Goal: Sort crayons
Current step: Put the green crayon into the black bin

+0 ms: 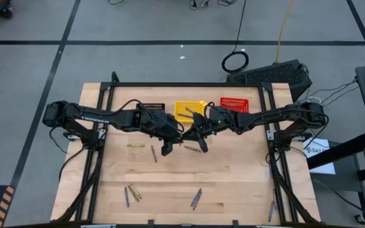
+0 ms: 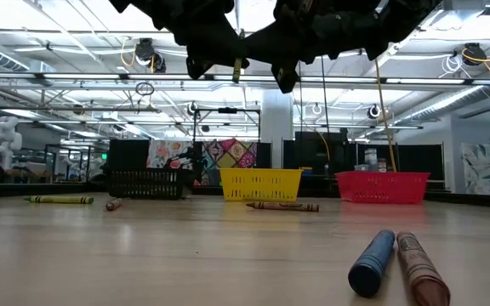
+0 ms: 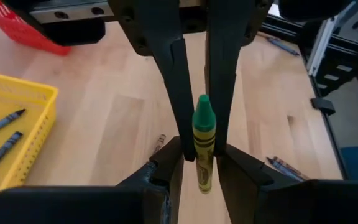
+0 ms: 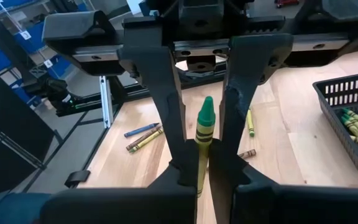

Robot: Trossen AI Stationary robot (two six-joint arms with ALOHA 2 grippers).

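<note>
Passing the green crayon (image 3: pixel 202 146) from one arm to the other looks like the job right now. The right gripper (image 4: pixel 204 165) is pinched tight on it, high up over the middle of the table (image 1: pixel 233 177). The left gripper (image 3: pixel 201 162) has its fingers spread on each side of the crayon, not squeezing yet. To do it well, the left one should squeeze first, and only then should the right one let go, or the crayon could drop. The crayon is thin, with a pointy green tip and a yellow-green paper wrap. More like it lie in the black basket (image 4: pixel 353 99).
</note>
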